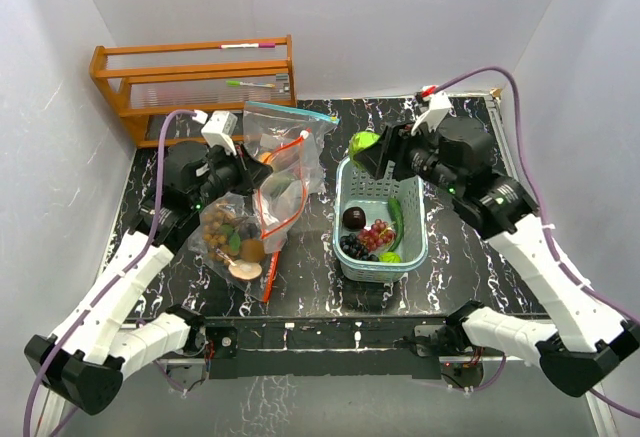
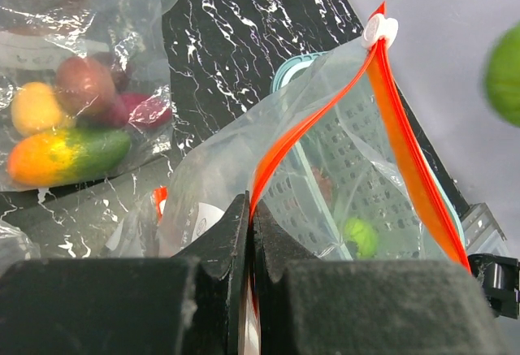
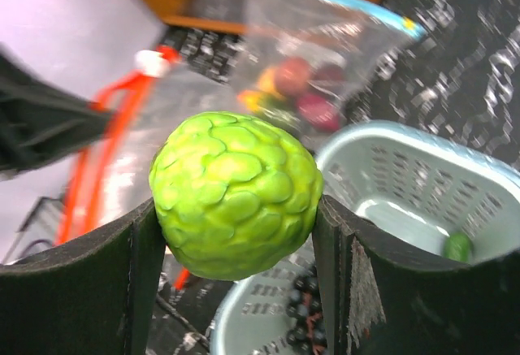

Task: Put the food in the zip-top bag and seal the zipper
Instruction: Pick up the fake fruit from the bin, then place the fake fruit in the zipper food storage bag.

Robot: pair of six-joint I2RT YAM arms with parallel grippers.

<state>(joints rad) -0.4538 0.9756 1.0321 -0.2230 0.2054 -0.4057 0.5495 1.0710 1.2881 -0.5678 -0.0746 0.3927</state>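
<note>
- While the left gripper (image 2: 249,209) is pinched fully closed on the rim of the orange-zippered bag (image 1: 285,192), the right gripper (image 3: 236,209) stands about half open, clamped on a bumpy green fruit (image 3: 234,192).
- That fruit sits squarely between the two fingers (image 3: 134,274), touching both pads, and is lifted clear of the counter (image 1: 470,277).
- From above, the fruit hangs at the far left corner of the teal basket (image 1: 424,242), between the basket and the bag's raised mouth.
- The bag held by the left gripper stands up off the counter, its orange zipper strips parted into a wide opening and the white slider (image 2: 379,28) at the far end of the track.
- Whether that bag already holds any food is hard to tell; the basket shows through its clear wall.
- In the basket lie a dark red fruit (image 1: 353,218), reddish grapes (image 1: 377,234), dark purple grapes (image 1: 352,247), a long green vegetable (image 1: 397,219) and a small green piece (image 1: 389,257).
- Behind the held bag stands a blue-zippered bag (image 1: 290,127) with red, yellow and orange-green pieces inside.
- A third clear bag (image 1: 230,237), with brown nuts and other pieces inside, lies on the counter under the left arm.
- A wooden rack (image 1: 195,82) stands at the far left corner.
</note>
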